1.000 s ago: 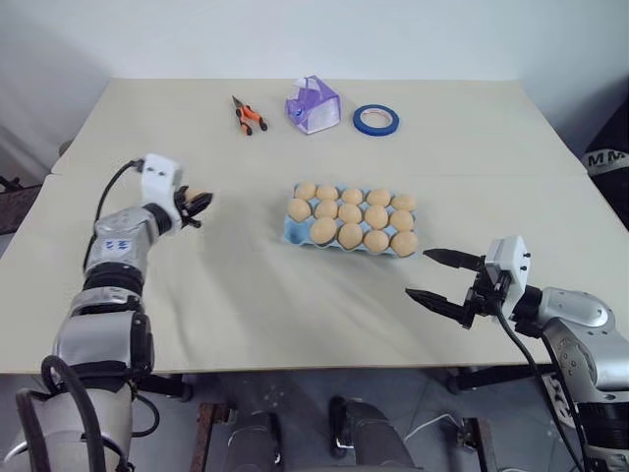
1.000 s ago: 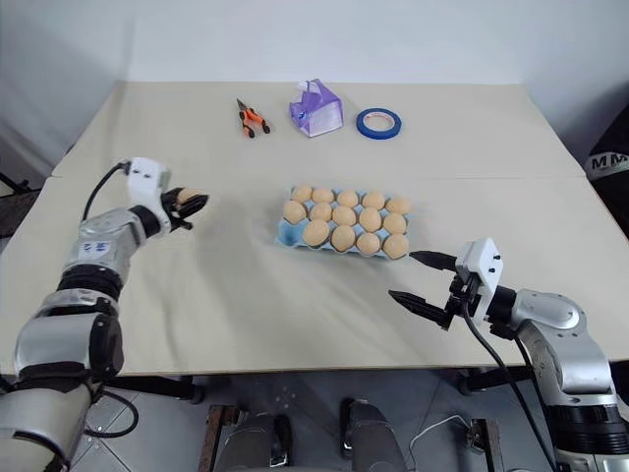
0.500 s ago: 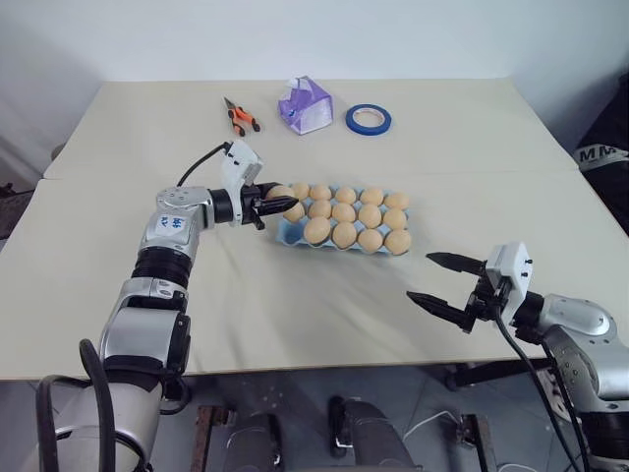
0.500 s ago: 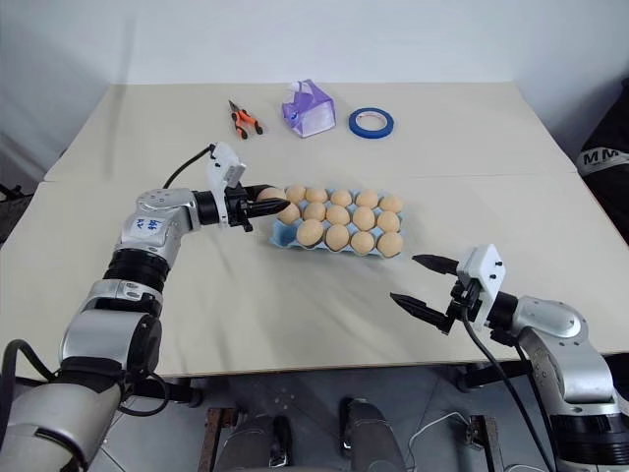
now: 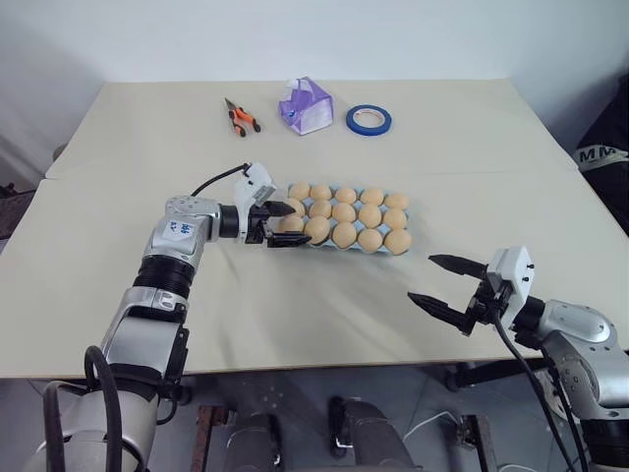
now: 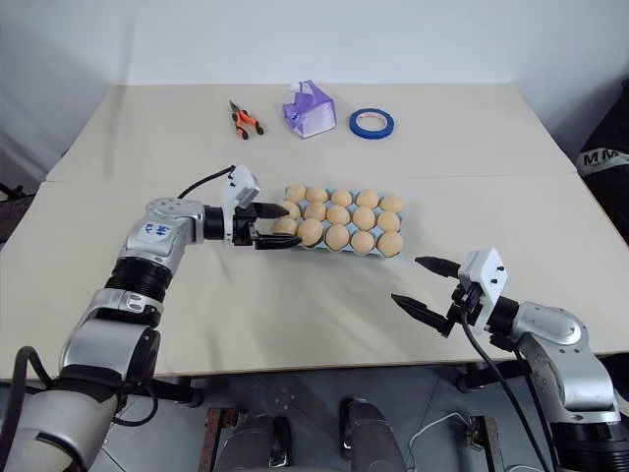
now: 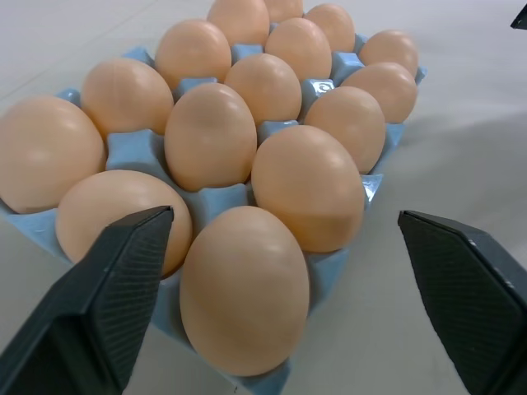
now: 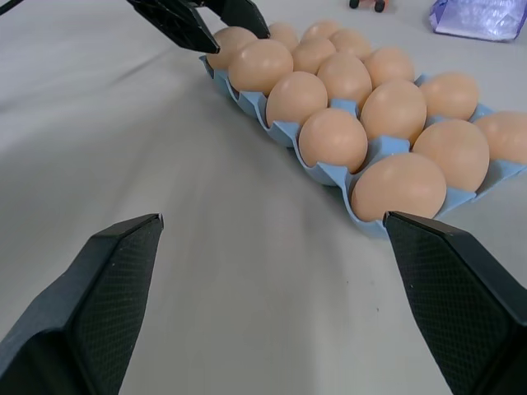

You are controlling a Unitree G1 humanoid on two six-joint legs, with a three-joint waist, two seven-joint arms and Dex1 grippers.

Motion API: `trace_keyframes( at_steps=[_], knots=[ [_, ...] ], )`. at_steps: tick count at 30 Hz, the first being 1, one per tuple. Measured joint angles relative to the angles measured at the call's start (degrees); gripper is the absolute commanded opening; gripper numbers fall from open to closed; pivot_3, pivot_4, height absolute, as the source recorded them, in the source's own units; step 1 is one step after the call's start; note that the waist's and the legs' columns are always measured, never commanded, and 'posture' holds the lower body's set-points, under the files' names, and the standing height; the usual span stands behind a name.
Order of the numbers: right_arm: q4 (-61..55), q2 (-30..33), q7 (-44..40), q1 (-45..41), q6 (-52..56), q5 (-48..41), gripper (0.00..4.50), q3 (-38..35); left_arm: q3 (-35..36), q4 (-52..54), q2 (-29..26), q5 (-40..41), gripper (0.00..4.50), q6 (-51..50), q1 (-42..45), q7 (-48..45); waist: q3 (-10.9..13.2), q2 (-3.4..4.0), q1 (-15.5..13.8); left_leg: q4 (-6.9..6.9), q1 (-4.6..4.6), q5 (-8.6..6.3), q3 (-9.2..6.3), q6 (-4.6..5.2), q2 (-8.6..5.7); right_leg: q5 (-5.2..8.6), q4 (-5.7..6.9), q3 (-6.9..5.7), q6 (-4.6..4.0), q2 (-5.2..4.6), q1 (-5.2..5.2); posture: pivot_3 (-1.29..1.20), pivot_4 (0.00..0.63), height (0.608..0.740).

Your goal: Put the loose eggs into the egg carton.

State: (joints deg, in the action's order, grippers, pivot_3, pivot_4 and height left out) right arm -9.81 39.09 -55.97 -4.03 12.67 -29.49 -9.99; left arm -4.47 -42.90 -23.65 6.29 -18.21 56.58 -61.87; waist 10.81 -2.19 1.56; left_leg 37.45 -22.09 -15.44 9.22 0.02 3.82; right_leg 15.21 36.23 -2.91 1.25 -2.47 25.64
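Left eye view: light blue egg carton (image 5: 295, 239) near the middle of the table (image 5: 295, 324). Three rows of five cups. An egg in every cup. Counted cup by cup: fifteen eggs (image 5: 344, 211), all the same pale orange.

So, most likely, job just about done. Probably no more eggs to fetch and no cup left to fill.

Left gripper (image 5: 292, 224) at the near left corner of the carton. Black fingers spread wide, one on each side of the corner egg (image 7: 243, 288). Not squeezing it. Seen up close in the left wrist view: egg sitting upright in its cup, with a gap between it and each finger. Looks let go and safe in its place.

Only thing left for that arm, at a guess: pull away gently, without bumping the corner egg or the ones beside it.

Right gripper (image 5: 423, 277) over the table, off to the right and nearer than the carton, well apart from it. Fingers spread wide too. Holding nothing.

At the far end of the table, well away from the carton: one pair of pliers (image 5: 239, 116) with orange handles, one purple and white box (image 5: 305, 106), one roll of blue tape (image 5: 369, 120). Not part of the job.

Count of everything: one carton, fifteen eggs, two grippers, one pair of pliers, one box, one roll of tape.
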Motion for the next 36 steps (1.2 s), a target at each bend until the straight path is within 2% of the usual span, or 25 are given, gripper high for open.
trace_keyframes(
  at_steps=[8,14,20,26,30,36],
  knots=[
    [0.00,0.00,0.01,-0.01,-0.09,0.00,4.50,0.00,4.29,-0.57,-0.16,1.48,4.49,5.22,0.16,3.41,0.00,0.00,0.01,-0.01,0.00,0.02,-0.03,0.03,0.02,0.00,0.04,-0.01,0.00,-0.02,0.00,0.00,0.150,0.740],
    [-0.02,0.01,0.01,-0.05,-0.09,-0.01,4.50,0.00,8.20,2.77,-2.05,5.67,4.49,2.99,-0.22,2.89,0.00,0.00,0.04,-0.01,0.00,0.03,-0.03,0.01,0.03,0.00,0.06,-0.02,0.00,-0.02,0.00,0.00,0.150,0.740],
    [0.14,0.75,-0.84,-0.96,-0.06,-0.27,4.50,-0.97,12.01,14.83,-10.18,11.99,4.49,-1.01,-10.18,-4.14,0.01,0.03,0.53,-0.06,0.16,0.16,0.09,-0.29,0.12,0.04,0.24,0.07,-0.04,0.02,0.00,0.00,0.150,0.740],
    [3.13,2.14,-4.10,-4.97,-0.15,-0.18,4.50,-1.31,13.33,17.34,-17.59,13.63,4.49,0.44,-19.01,-12.09,0.02,0.02,0.03,-0.05,0.20,0.21,0.03,-0.07,0.10,0.09,0.26,0.06,-0.13,-0.10,-0.03,0.00,0.150,0.740],
    [7.23,2.66,-7.30,-9.59,-0.67,0.58,4.50,0.36,15.54,17.25,-19.13,15.79,4.49,3.29,-22.24,-16.09,0.01,0.02,-0.03,-0.04,0.18,0.20,0.01,-0.07,0.04,0.08,0.20,0.05,-0.13,-0.24,-0.07,0.00,0.150,0.740],
    [13.01,1.78,-11.34,-14.67,-2.63,2.65,4.50,4.04,15.91,17.23,-19.15,16.05,4.49,6.59,-24.22,-16.53,0.01,0.03,0.04,-0.10,0.11,0.31,-0.04,0.14,0.02,0.06,0.19,0.00,-0.11,-0.27,-0.04,0.00,0.150,0.740]
  ],
)
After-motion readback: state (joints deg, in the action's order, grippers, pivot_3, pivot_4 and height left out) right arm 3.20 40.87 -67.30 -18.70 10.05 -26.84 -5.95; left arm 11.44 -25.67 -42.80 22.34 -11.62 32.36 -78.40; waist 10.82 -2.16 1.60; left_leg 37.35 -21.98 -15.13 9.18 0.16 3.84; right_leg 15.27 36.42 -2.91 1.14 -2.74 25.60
